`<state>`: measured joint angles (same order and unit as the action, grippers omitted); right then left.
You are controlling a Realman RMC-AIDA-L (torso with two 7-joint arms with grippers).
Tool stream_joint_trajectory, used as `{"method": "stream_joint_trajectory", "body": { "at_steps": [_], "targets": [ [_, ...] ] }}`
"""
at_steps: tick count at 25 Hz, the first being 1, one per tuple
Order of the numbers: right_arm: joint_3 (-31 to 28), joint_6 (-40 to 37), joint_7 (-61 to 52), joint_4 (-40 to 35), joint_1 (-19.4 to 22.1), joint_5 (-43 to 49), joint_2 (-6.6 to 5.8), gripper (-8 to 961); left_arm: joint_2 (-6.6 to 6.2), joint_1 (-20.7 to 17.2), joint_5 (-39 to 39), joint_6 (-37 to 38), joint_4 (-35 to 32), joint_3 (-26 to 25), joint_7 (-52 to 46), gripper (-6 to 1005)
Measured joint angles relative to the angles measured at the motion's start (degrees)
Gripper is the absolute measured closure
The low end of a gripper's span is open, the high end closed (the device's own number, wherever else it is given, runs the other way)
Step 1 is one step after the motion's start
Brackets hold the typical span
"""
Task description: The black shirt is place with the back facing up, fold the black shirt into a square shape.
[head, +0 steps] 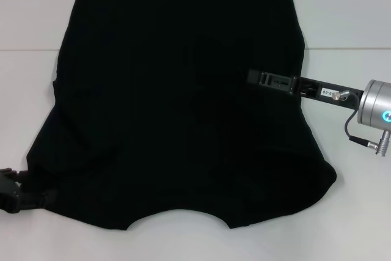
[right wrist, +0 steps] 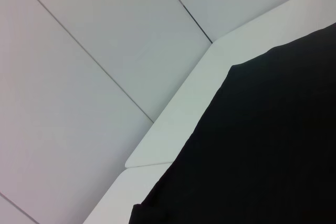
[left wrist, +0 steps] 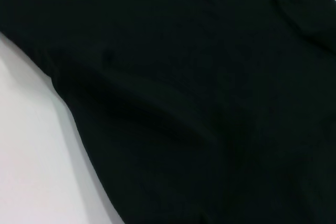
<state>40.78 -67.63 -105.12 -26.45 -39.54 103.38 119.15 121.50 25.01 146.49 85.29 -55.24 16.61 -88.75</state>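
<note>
The black shirt [head: 177, 108] lies spread flat on the white table [head: 354, 22], its curved neckline at the near edge and its straight hem at the far edge. My right gripper [head: 256, 78] reaches in from the right and hovers over the shirt's right half, seen side-on. My left gripper [head: 18, 195] sits low at the near left, right beside the shirt's near left corner; whether it touches the cloth is unclear. The left wrist view is filled by the shirt [left wrist: 210, 77] with soft creases. The right wrist view shows a far corner of the shirt [right wrist: 273, 145].
Bare white table [left wrist: 31, 156] shows on both sides of the cloth and beyond the hem. The right wrist view shows the table edge [right wrist: 178, 124] and pale floor tiles [right wrist: 79, 77] past it.
</note>
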Motion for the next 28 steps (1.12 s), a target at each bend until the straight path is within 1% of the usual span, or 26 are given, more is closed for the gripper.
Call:
{"method": "stream_joint_trajectory", "body": {
  "at_steps": [2,4,8,13,16,21,26,28],
  "targets": [
    [0.0,0.0,0.0,0.0,0.1,0.0,-0.04,68,-0.01,0.1,0.0,0.0,0.0,0.0,0.0,100],
    [0.0,0.0,0.0,0.0,0.1,0.0,-0.07,69,-0.03,0.2,0.0,0.0,0.0,0.0,0.0,168],
    [0.0,-0.1,0.0,0.0,0.3,0.0,-0.07,69,-0.03,0.4,0.0,0.0,-0.1,0.0,-0.1,191],
    [0.0,-0.2,0.0,0.0,0.3,-0.4,-0.06,69,-0.46,1.0,0.7,0.4,0.1,0.0,-0.5,221],
    [0.0,-0.2,0.0,0.0,0.3,-0.5,-0.06,69,-0.48,1.1,1.2,0.4,0.0,0.0,-0.7,238],
    [0.0,-0.5,0.0,-0.1,0.4,-0.5,-0.1,75,-0.37,1.1,1.4,0.4,0.0,0.4,-0.7,420],
    [-0.1,-0.9,0.0,-0.3,0.8,-0.5,-0.23,80,-0.21,1.1,1.4,0.2,0.0,1.0,-0.9,697],
    [-0.1,-0.9,-0.1,-0.4,1.1,-0.5,-0.39,83,-0.19,1.2,1.4,0.2,0.0,1.2,-1.0,763]
  ]
}}
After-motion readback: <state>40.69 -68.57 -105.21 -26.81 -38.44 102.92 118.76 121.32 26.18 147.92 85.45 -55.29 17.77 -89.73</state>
